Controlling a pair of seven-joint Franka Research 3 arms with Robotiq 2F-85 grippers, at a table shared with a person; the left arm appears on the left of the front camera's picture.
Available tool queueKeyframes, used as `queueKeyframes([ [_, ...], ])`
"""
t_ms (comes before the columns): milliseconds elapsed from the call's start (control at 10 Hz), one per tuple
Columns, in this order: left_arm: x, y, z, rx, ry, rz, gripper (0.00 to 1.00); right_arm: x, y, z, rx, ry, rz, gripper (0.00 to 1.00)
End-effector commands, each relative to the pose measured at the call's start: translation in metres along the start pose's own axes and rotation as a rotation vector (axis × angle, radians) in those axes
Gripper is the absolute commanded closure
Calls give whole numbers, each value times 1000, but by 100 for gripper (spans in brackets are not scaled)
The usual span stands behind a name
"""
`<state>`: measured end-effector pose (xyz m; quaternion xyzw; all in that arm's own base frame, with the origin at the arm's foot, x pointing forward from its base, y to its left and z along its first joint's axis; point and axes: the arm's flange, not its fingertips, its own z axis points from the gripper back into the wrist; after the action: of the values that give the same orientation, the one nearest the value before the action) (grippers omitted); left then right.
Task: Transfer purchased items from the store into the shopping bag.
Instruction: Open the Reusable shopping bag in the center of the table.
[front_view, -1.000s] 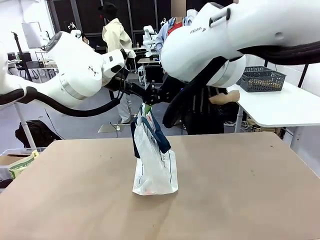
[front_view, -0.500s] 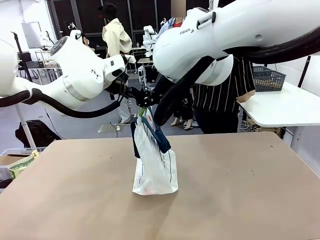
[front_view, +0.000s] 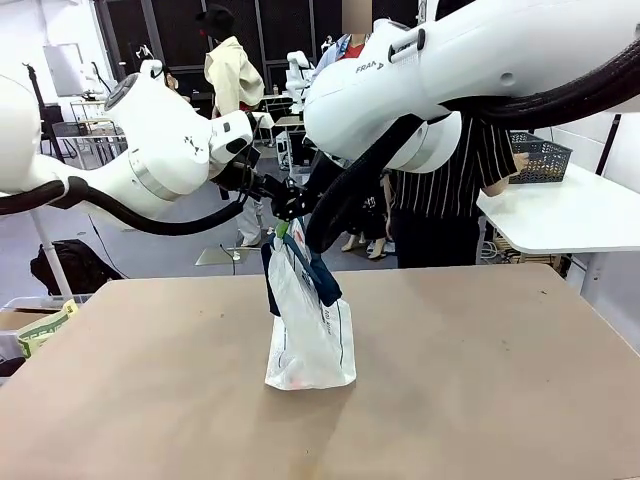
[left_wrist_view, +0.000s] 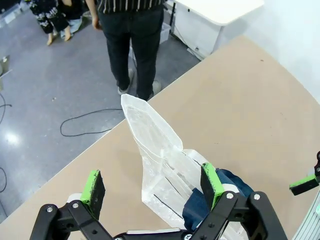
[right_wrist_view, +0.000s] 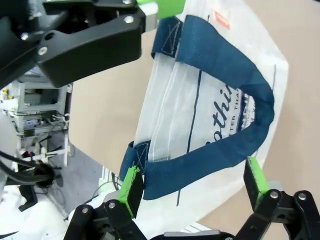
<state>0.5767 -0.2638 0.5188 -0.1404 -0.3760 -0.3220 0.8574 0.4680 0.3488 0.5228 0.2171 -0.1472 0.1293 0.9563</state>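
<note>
The shopping bag (front_view: 308, 325) stands upright on the table, translucent white with navy handles. My left gripper (front_view: 283, 203) hovers at its top. In the left wrist view the left gripper (left_wrist_view: 152, 186) is open wide, and the bag's pointed top (left_wrist_view: 150, 130) rises free between the green pads. My right gripper (right_wrist_view: 193, 184) is open too, with the navy handle loop (right_wrist_view: 220, 105) hanging ahead of its fingers. The store, a grey lattice basket (front_view: 545, 155), sits on a white side table at the far right. The purchased items are hidden.
A person in a striped top (front_view: 450, 170) stands at the table's far edge, one hand (front_view: 497, 186) by the basket. The white side table (front_view: 575, 215) is beyond the right corner. A box with paper (front_view: 40, 330) sits off the left edge. The brown tabletop (front_view: 470, 400) lies bare around the bag.
The person has straightened up from leaning over the side table and now stands in front of the basket. My right arm has shifted slightly left; the bag has not moved.
</note>
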Motion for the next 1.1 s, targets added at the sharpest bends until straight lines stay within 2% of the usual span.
queueKeyframes([
  [0,3,9,-12,-14,26,1,0,6,0,-1,-13,20,-31,0],
  [400,-5,8,-29,-49,95,5,0,10,0,-8,-27,37,-33,0],
  [1000,-5,1,-31,-80,90,-1,0,21,3,-28,-81,68,-46,0],
])
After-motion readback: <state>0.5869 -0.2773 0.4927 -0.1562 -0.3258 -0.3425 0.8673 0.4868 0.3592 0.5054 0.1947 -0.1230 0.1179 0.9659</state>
